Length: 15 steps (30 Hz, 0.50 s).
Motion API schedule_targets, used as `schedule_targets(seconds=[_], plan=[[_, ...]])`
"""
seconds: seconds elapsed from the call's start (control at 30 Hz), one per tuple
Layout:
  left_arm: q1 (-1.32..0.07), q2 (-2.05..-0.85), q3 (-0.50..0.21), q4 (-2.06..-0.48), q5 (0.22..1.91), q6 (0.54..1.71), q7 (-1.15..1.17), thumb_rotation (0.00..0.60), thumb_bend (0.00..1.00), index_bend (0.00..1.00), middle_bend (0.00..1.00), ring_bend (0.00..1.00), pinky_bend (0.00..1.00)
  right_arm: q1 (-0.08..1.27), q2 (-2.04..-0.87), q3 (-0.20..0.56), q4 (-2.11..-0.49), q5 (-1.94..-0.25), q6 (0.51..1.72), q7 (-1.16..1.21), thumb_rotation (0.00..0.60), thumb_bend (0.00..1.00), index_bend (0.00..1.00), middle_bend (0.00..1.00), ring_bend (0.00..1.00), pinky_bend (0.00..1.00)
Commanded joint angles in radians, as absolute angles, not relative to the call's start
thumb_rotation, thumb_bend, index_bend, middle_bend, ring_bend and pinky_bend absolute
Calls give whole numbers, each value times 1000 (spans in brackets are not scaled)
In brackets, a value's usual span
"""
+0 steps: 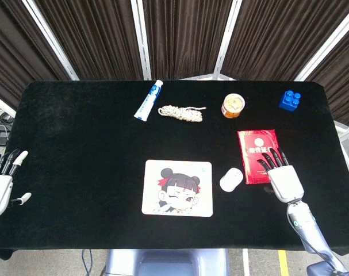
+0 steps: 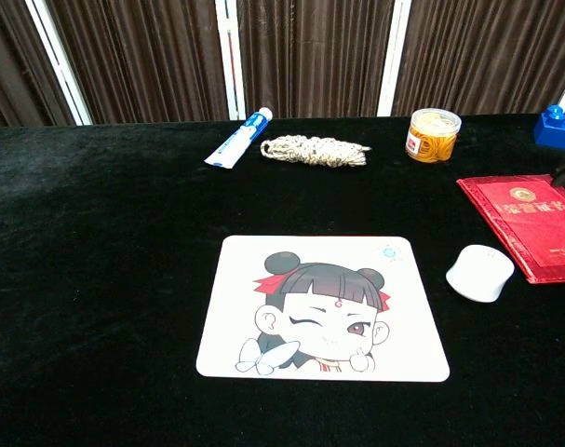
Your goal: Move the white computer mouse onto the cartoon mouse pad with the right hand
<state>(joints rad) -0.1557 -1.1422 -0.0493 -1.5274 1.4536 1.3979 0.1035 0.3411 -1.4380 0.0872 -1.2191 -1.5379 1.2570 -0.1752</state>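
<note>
Right hand, white-shelled with black fingers, is empty with fingers spread apart, hovering over the near edge of the flat red booklet with gold lettering; touching nothing as far as can be told. Step in hand: reach toward the target, no grasp yet. The white oval computer mouse sits on the black cloth table, just left of the hand, between the red booklet and the rectangular cartoon-girl mouse pad, not on it. Next move likely needs the hand to shift left, lower over the mouse, close around it. Left hand idles at the far left table edge, fingers apart, empty.
</note>
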Motion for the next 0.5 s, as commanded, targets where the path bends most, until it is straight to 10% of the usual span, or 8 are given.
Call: schedule_targets(seconds=[0.03, 0.5], plan=[[-157, -1141, -49, -1530, 1451, 1393, 104, 600, 134, 0, 0, 0, 0, 353, -1472, 81, -1176, -1559, 1270, -150, 600, 0, 243, 152, 0, 0], [-162, -1136, -47, -1540, 1441, 1378, 111, 600, 134, 0, 0, 0, 0, 385, -1534, 52, -1126, -1588, 1256, -107, 600, 0, 244, 152, 0, 0]])
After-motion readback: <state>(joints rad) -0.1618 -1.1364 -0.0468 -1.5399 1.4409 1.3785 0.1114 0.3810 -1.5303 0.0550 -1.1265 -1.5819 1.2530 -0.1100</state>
